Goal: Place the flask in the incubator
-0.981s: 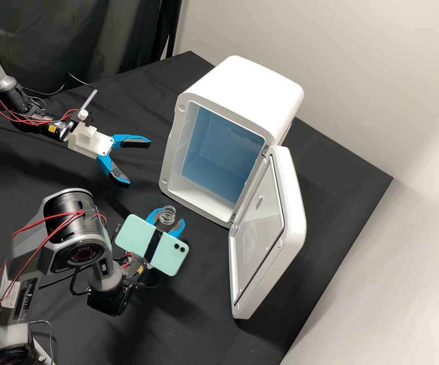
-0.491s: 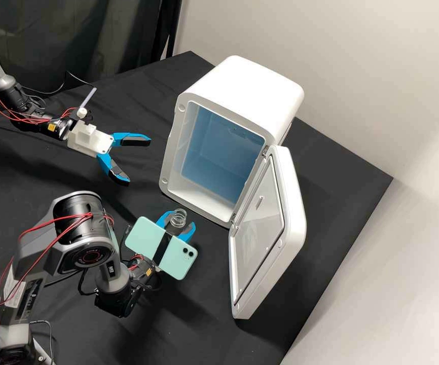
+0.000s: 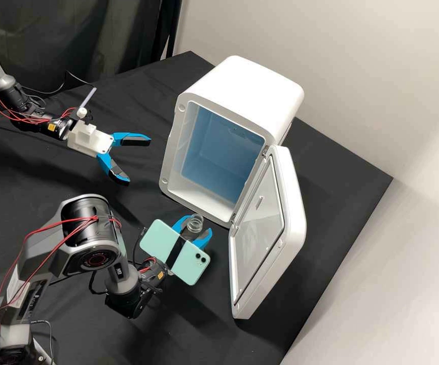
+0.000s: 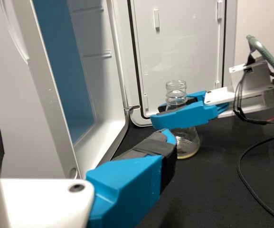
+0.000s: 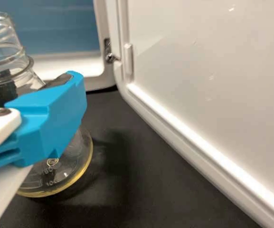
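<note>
Flask (image 3: 195, 221) is just before the incubator (image 3: 240, 91) opening, neck clamped in the right gripper (image 3: 194, 231); raise it over the lower rim, upright, clear of the door (image 3: 280, 223). Left gripper (image 3: 137, 158) spread wide, empty

One flask (image 3: 195, 222), one white incubator (image 3: 245, 88), one door (image 3: 272, 218), one mint phone (image 3: 176, 251), two arms (image 3: 85, 241), four blue fingers (image 3: 132, 138).

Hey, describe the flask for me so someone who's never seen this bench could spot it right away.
Find the white incubator with the blue interior, its door swung open. Just in front of its opening, the right gripper is shut on the flask. It is the only clear glass item: small, conical, with a narrow threaded neck.
</note>
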`<state>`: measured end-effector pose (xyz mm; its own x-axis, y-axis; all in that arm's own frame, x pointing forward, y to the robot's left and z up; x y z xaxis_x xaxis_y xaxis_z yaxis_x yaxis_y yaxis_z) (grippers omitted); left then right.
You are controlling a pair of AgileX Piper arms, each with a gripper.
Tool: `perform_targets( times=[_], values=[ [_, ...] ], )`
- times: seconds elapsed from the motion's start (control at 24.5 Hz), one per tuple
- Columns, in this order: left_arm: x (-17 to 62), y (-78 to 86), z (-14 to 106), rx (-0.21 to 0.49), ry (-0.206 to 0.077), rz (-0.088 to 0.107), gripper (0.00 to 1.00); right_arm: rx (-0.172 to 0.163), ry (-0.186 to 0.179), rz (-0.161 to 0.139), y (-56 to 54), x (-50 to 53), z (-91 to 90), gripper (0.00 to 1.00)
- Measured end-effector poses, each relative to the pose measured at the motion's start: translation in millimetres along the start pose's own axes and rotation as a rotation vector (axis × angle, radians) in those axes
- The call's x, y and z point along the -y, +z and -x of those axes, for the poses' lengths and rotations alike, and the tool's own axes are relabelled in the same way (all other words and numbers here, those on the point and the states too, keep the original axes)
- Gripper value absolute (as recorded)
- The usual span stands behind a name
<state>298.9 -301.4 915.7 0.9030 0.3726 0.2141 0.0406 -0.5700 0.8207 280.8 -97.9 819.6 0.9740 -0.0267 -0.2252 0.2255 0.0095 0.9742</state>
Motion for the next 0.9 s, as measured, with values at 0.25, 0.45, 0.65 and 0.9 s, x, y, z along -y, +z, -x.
perform_targets(
  times=[0.25, 0.45, 0.65, 0.9],
  values=[
    [0.0, 0.0, 0.0, 0.000, 0.000, 0.000, 1.00, 0.016, 0.081, -0.009, 0.1, -11.9, -14.1, 0.00],
    [0.0, 0.0, 0.0, 0.000, 0.000, 0.000, 1.00, -0.017, 0.074, -0.003, -9.1, -9.7, -22.8, 0.00],
    [0.0, 0.0, 0.0, 0.000, 0.000, 0.000, 1.00, -0.034, 0.075, -0.026, -14.5, -9.6, -28.7, 0.00],
    [0.0, 0.0, 0.0, 0.000, 0.000, 0.000, 1.00, -0.057, 0.083, -0.025, -23.0, -9.1, -36.8, 0.00]
  ],
)
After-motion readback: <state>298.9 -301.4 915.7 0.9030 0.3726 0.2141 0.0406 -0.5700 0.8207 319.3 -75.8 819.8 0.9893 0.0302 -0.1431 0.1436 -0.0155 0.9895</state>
